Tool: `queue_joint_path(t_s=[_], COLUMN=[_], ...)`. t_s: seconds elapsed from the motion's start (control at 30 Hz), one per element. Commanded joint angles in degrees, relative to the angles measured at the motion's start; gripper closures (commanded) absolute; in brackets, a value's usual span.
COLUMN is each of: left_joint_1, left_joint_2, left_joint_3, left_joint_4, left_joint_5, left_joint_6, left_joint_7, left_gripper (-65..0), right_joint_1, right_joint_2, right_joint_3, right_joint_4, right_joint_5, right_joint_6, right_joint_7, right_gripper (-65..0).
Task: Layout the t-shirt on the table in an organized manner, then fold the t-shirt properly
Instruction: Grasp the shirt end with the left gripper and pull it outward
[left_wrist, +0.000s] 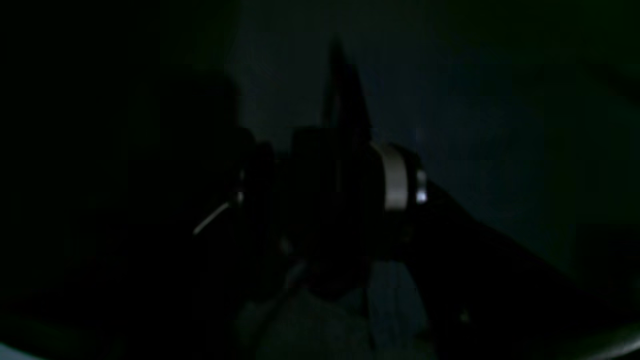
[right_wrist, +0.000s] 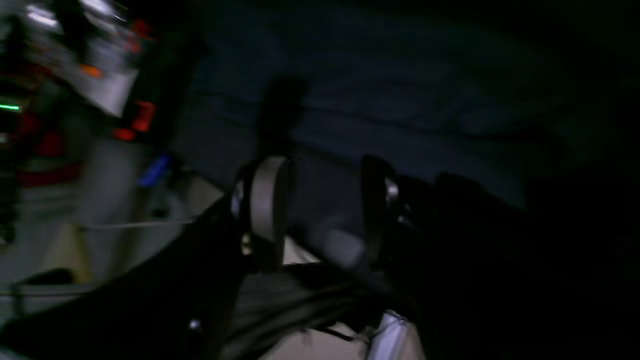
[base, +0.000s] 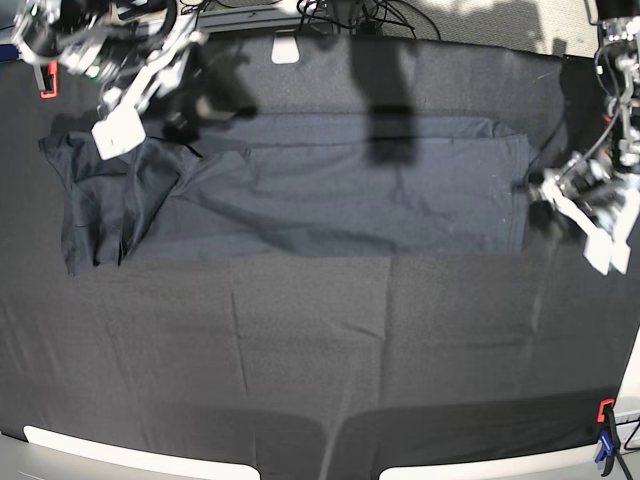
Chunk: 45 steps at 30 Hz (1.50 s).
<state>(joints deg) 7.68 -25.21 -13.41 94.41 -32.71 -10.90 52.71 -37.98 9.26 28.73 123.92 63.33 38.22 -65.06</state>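
Past the far edge of the table (base: 300, 350) I see a strip of pale floor (base: 480, 15), brightly lit, with a tangle of dark cables (base: 345, 12) lying on it near the middle. The light comes from above and behind, throwing soft dark shadows onto the far half of the surface.

In the right wrist view the room is a blur. There is pale floor (right_wrist: 100, 235) at the lower left, a thin light cable (right_wrist: 135, 225) running across it, red shapes (right_wrist: 142, 115) and a small blue one (right_wrist: 155, 170) by the edge, and a short green light (right_wrist: 10, 107) at the far left.

The left wrist view is too dark to show me any of the room.
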Motion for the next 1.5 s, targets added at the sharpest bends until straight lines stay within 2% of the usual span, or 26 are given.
queue_joint_path(t_s=[0.0, 0.07, 0.2, 0.27, 0.37, 0.47, 0.6, 0.67, 0.73, 0.83, 0.9, 1.03, 1.17, 1.37, 1.43, 1.47], left_joint_1=[-1.6, -2.9, -5.1, -5.9, -7.1, -8.2, -10.4, -11.3, -12.2, -12.8, -12.7, -12.7, -12.6, -12.5, -12.5, -12.5], left_joint_2=[-1.2, -1.3, -1.5, -1.5, -1.5, -1.5, -1.5, -1.5, -1.5, -1.5, -1.5, -2.1, -5.0, -8.6, -9.3, -9.3], left_joint_3=[-0.5, -0.5, -0.5, -0.5, -0.5, -0.5, -0.5, -0.5, -0.5, -0.5, -0.5, -0.5, -0.5, -0.5, -0.5, -0.5], left_joint_4=[-1.7, -6.4, -10.8, -10.9, -10.9, -10.9, -10.9, -10.9, -10.9, -10.9, -11.0, -11.3, -11.3, -13.3, -15.9, -17.5], left_joint_5=[-2.3, -6.3, -14.8, -16.5, -16.9, -14.4, -5.7, -2.9, -1.4, 1.7, 1.4, -4.2, -14.6, -15.8, -19.1, -21.3], left_joint_6=[-0.5, -1.7, -7.5, -9.2, -9.6, -9.5, -9.5, -9.5, -9.5, -9.5, -9.4, -8.7, -8.8, -8.9, -9.1, -10.3], left_joint_7=[-0.8, 1.2, 5.3, 6.7, 7.8, 6.1, 3.5, 2.4, 3.6, 4.6, 6.0, 8.7, 9.5, 9.4, 9.4, 9.8], left_gripper=[-26.7, -26.7, -26.7, -26.7, -26.7, -26.7, -27.3, -34.8, -44.5, -45.5, -45.5, -45.5, -45.1, -45.1, -45.1, -45.1], right_joint_1=[-1.0, -1.9, -2.1, -2.1, -2.1, -2.1, -2.1, -2.1, -2.1, -2.1, -2.1, -2.1, -2.1, -2.1, -2.1, -2.1], right_joint_2=[0.1, 0.1, 0.1, 0.1, 0.1, 0.1, 0.1, 0.1, 0.1, 0.1, 0.1, 0.1, 0.1, 0.1, 0.1, 0.1], right_joint_3=[0.4, 0.4, 0.4, 0.4, 0.4, 0.4, 0.4, 0.4, 0.4, 0.4, 0.4, 0.4, 0.4, 0.4, 0.4, 0.4], right_joint_4=[1.2, 1.3, 1.3, 1.3, 1.3, 1.3, 1.3, 1.3, 1.3, 1.3, 1.3, 1.3, 1.3, 1.3, 1.3, 1.3], right_joint_5=[2.0, 2.3, 2.2, 2.3, 2.2, 2.3, 2.3, 2.3, 2.2, 2.0, 1.9, 1.2, 1.2, 1.2, 1.2, 1.2], right_joint_6=[1.8, 1.8, 1.8, 1.8, 1.8, 1.8, 1.8, 1.8, 1.8, 1.8, 1.8, 1.8, 1.8, 1.8, 1.8, 1.8], right_joint_7=[0.8, 0.8, 0.8, 0.8, 0.8, 0.8, 0.8, 0.8, 0.8, 0.8, 0.7, 0.7, 0.7, 0.7, 0.7, 0.8], right_gripper=[-23.6, -23.6, -23.6, -23.6, -23.6, -23.6, -23.6, -23.6, -23.6, -23.6, -23.6, -23.6, -23.6, -23.6, -23.6, -23.6])
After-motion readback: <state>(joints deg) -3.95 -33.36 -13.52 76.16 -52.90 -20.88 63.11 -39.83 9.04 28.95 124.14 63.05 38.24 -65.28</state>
